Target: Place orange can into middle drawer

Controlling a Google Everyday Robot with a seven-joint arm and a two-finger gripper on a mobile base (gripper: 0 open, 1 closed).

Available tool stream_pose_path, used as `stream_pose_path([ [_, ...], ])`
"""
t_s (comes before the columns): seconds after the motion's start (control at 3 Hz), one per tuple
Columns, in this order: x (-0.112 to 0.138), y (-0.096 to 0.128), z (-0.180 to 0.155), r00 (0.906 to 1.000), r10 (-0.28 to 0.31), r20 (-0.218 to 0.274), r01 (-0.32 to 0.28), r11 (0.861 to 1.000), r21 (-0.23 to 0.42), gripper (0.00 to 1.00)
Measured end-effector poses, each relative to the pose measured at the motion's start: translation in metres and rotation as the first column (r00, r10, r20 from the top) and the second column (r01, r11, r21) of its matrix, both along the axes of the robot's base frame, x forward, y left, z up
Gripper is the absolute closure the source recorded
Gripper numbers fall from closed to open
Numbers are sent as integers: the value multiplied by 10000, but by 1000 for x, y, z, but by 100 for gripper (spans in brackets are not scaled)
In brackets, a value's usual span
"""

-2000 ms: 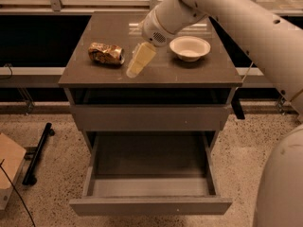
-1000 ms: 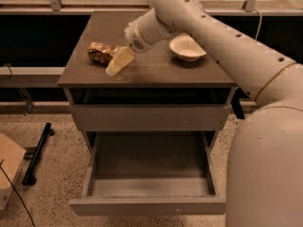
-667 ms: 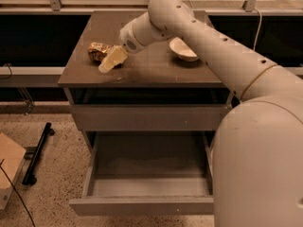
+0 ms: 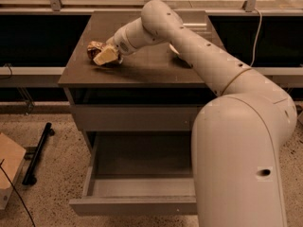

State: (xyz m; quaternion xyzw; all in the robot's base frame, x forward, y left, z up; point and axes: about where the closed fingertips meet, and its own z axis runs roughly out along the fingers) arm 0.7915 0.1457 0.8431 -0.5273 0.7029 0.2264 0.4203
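Note:
The orange can [image 4: 94, 48] lies on its side at the left of the dark cabinet top [image 4: 142, 70], golden-orange with brown markings. My gripper [image 4: 105, 56] sits right against the can's right side, partly covering it, and I cannot tell whether it holds the can. The middle drawer [image 4: 142, 162] is pulled out below, a wide grey box with a low front [image 4: 135, 205], and nothing shows inside it. My arm reaches from the lower right across the top.
A taller closed grey drawer panel [image 4: 137, 117] sits above the open drawer. The white bowl is almost wholly hidden behind my arm. A black bar [image 4: 38, 152] and a cardboard box [image 4: 9, 171] lie on the floor at left. A cable [image 4: 254, 32] hangs at right.
My gripper has swung left across the cabinet top, from beside the white bowl to the orange can. The can and drawer have not moved.

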Motion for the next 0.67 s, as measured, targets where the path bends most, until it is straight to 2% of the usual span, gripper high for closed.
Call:
stream_pose_path([
  [0.33,-12,-4,8,9996,240,169,-240,9997,-7,73],
  [0.67,-47,-16,26,9971,618,448,-619,9981,9,100],
])
